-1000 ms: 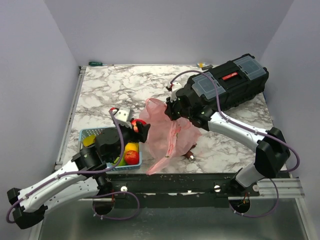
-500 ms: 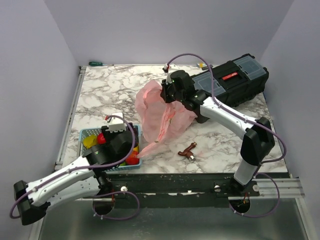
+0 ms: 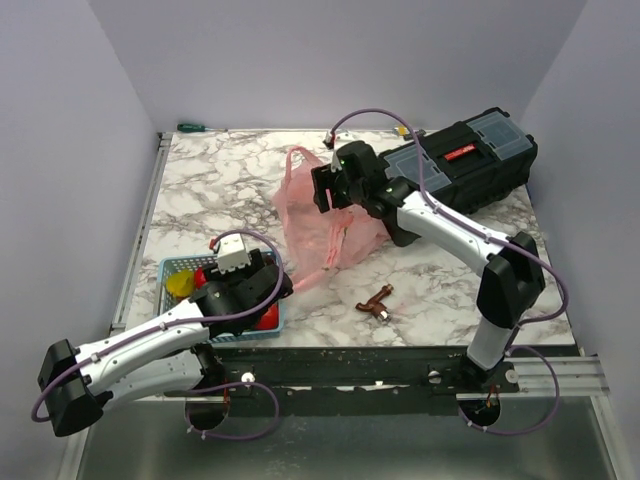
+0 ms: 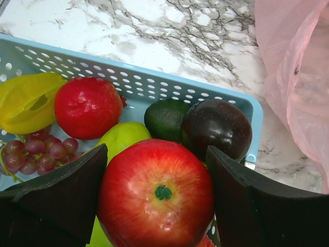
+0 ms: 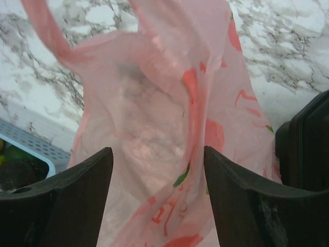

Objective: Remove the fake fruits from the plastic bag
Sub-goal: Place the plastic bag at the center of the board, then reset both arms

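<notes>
Left wrist view: left end effector [image 4: 157,154] over light blue basket [image 4: 154,87], jaws set wide and pressed to both sides of red apple [image 4: 154,195]. Basket contents: red fruit [image 4: 87,105], yellow starfruit [image 4: 28,100], green fruit [image 4: 123,139], avocado [image 4: 164,116], dark plum [image 4: 218,126], grapes [image 4: 31,152].

Right wrist view: right end effector [image 5: 157,150] spread wide, gripping nothing, above pink plastic bag [image 5: 154,103].

Top external view: bag slumped mid-tabletop [image 3: 220,180], between basket and black toolbox [image 3: 465,165].
</notes>
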Robot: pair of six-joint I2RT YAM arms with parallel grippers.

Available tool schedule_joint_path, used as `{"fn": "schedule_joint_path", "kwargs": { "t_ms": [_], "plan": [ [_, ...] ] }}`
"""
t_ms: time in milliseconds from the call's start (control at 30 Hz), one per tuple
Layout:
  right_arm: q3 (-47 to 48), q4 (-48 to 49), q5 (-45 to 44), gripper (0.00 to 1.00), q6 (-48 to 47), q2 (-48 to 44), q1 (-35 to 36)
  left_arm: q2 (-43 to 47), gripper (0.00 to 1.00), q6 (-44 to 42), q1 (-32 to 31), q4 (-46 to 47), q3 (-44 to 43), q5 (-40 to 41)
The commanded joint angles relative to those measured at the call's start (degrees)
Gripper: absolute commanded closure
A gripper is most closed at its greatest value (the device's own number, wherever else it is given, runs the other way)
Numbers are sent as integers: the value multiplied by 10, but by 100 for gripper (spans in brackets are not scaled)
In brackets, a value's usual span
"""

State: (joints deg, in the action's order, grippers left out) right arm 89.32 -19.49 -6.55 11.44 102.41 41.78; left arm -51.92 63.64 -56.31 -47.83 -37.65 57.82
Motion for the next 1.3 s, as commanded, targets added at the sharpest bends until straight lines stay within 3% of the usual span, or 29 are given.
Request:
{"fn": "schedule_joint_path", "kwargs": {
  "t_ms": [0, 100, 367, 800, 1133, 1267],
  "plan": [
    [-37, -21, 11, 24, 6, -59, -2, 43, 42, 19, 2, -10, 9, 12],
    [-70, -15, 14, 19, 11, -103, -1, 73, 25, -19, 3, 14, 13, 12],
    [-151, -20, 7, 13, 29, -222, -1, 165, 1, -103, 3, 62, 6, 1],
    [-284, -32, -55, 5, 70, -434, -1, 288, 1, -285, 6, 165, -15, -44],
    [-317, -85, -93, 0, 99, -569, -1, 344, 1, -391, 7, 262, -24, -145],
    [-319, -106, -117, 0, 103, -611, -1, 336, 1, -411, 7, 259, -55, -168]
  ]
}}
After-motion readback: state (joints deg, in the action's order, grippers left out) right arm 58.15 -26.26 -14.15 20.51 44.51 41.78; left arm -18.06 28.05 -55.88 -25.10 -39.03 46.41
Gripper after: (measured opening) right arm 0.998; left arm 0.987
